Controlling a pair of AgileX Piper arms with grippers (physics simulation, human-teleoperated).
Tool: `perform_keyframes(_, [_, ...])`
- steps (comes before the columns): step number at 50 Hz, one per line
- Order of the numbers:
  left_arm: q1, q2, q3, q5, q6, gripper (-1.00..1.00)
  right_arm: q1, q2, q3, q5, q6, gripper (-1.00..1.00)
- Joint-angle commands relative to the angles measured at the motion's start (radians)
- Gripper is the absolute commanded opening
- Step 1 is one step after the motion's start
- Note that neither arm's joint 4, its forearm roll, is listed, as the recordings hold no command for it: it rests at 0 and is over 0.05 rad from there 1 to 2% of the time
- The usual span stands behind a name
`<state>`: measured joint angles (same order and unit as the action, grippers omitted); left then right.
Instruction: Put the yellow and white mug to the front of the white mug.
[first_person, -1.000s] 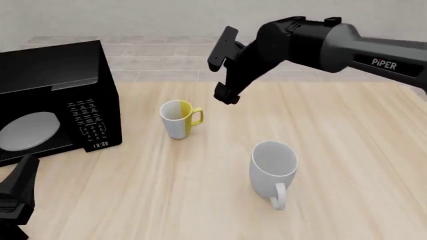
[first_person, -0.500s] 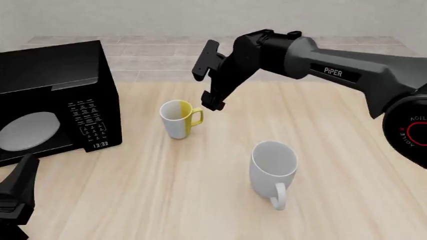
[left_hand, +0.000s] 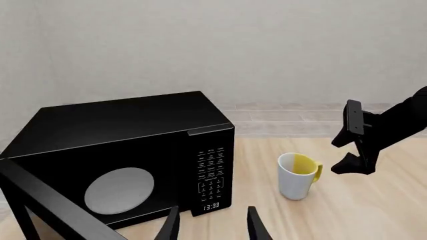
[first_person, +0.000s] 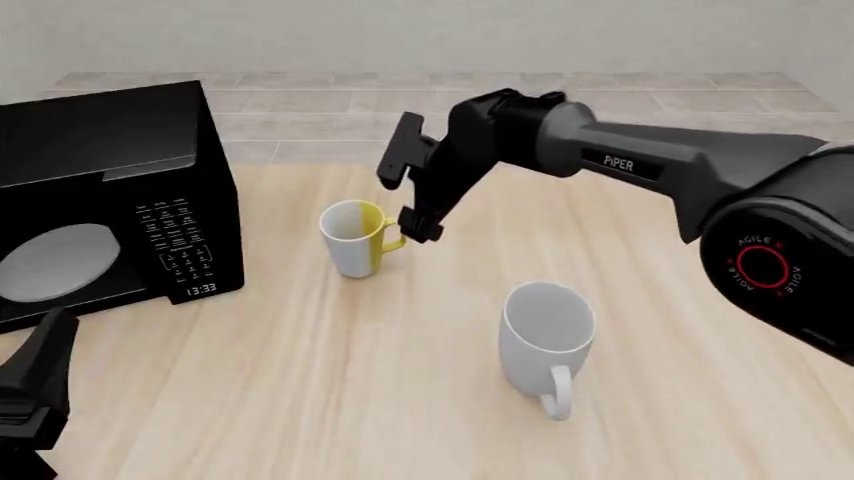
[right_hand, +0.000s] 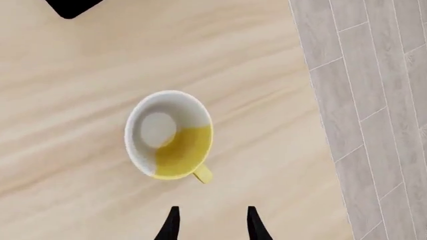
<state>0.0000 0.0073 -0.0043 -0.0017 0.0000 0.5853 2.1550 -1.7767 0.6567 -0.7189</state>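
Observation:
The yellow and white mug (first_person: 356, 238) stands upright on the table, its yellow handle pointing right. It also shows in the left wrist view (left_hand: 297, 176) and the right wrist view (right_hand: 170, 135). My right gripper (first_person: 406, 208) is open and empty, hovering just right of and above the mug's handle; in the right wrist view (right_hand: 211, 226) the handle points toward its fingers. The white mug (first_person: 547, 333) stands upright nearer the front right, handle toward the front. My left gripper (left_hand: 212, 229) is open and empty, low at the front left (first_person: 38, 375).
A black microwave (first_person: 114, 195) stands at the left of the table, close to the small mug, and fills much of the left wrist view (left_hand: 120, 160). A tiled floor strip (right_hand: 373, 100) lies beyond the table's far edge.
My right gripper has moved left and down, from above the table's middle to just beside the yellow and white mug's handle. Both mugs and the left arm have not moved.

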Motion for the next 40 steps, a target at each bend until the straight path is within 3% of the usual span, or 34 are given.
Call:
perform_keyframes(1, [0.0,0.0,0.0,0.0,0.0,1.0,0.003,0.033,-0.015,0.005,-0.011,1.0])
perform_keyframes(40, [0.0,0.0,0.0,0.0,0.0,1.0,0.035,0.125,-0.08,0.017,-0.017,1.0])
